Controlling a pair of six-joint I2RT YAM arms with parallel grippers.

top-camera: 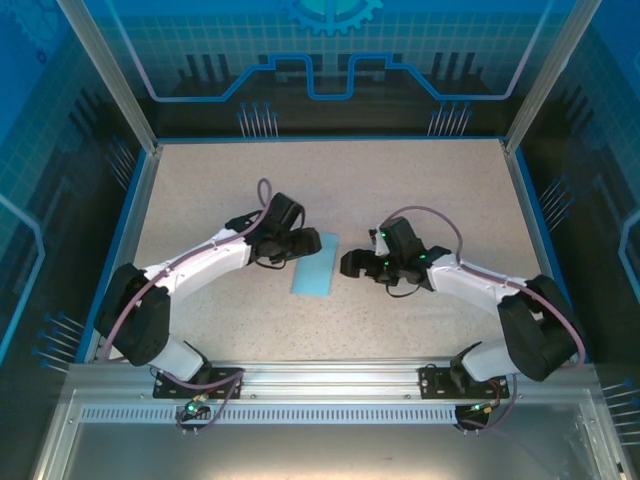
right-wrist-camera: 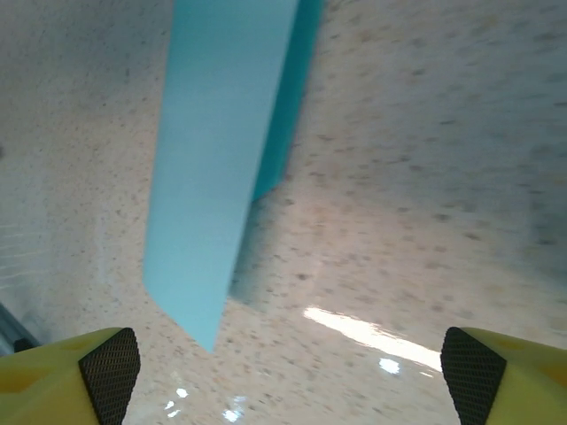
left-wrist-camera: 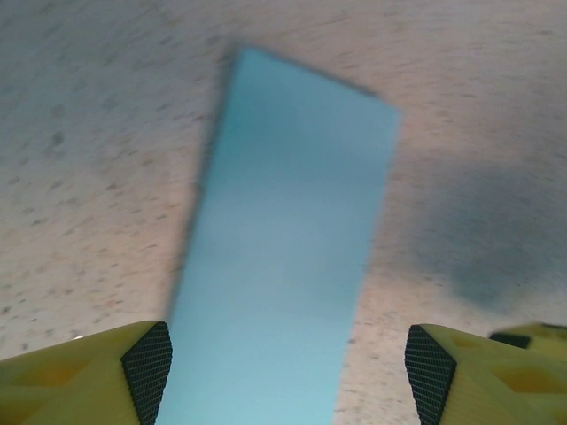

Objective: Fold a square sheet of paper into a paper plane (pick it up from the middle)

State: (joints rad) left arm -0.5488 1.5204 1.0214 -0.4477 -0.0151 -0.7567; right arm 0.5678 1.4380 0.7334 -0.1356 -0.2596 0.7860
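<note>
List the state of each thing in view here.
sheet of paper: folded into a narrow rectangle, lying on the table, top layer slightly lifted along one edge.
left end effector: open, paper below its spread fingers, ungripped.
right end effector: open, holding nothing.

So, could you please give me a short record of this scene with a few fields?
paper: square sheet of paper, folded into a narrow strip, lying mid-table
left arm: left gripper open, raised above the strip
right arm: right gripper open, aimed at the strip, not gripping
surface: speckled beige table
</note>
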